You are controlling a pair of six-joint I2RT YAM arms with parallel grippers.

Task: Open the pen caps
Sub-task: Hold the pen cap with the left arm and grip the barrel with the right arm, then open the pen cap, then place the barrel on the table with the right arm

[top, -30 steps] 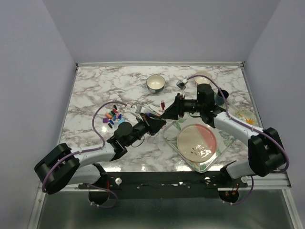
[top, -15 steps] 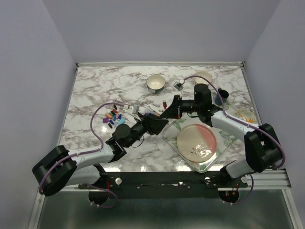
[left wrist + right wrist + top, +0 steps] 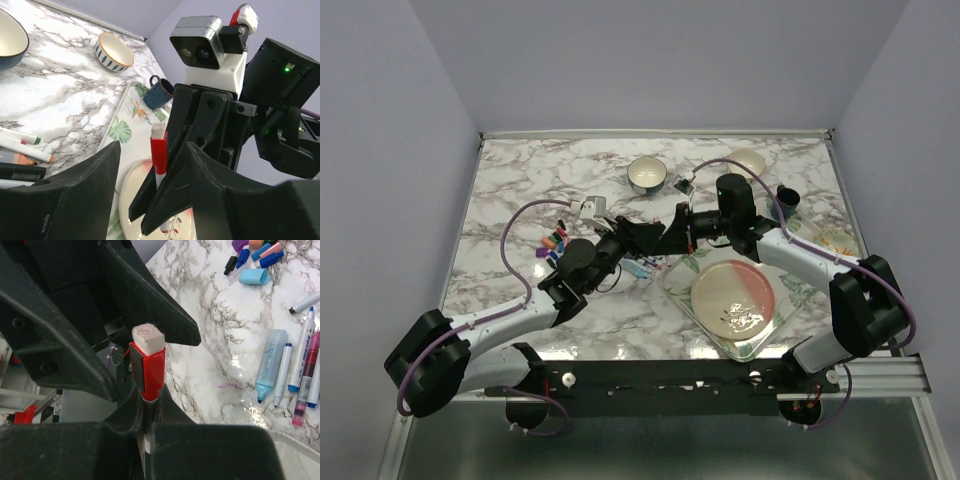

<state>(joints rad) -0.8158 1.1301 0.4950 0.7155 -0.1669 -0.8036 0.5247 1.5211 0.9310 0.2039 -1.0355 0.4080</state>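
Holding red-ended pen [image 3: 148,366]: right tool [image 3: 145,406] clamped | left tool [image 3: 153,146] spread, facing it

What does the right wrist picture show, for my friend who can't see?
The right claw grips a marker pen upright, its red cap topped with a white felt pad. The left claw's black fingers stand open on either side of the cap. More markers lie on the marble table behind.

Loose pen caps [image 3: 556,243], blue, black, purple, orange, pink, heaped on the marble left of centre, one pale-blue cap [image 3: 254,276] beside
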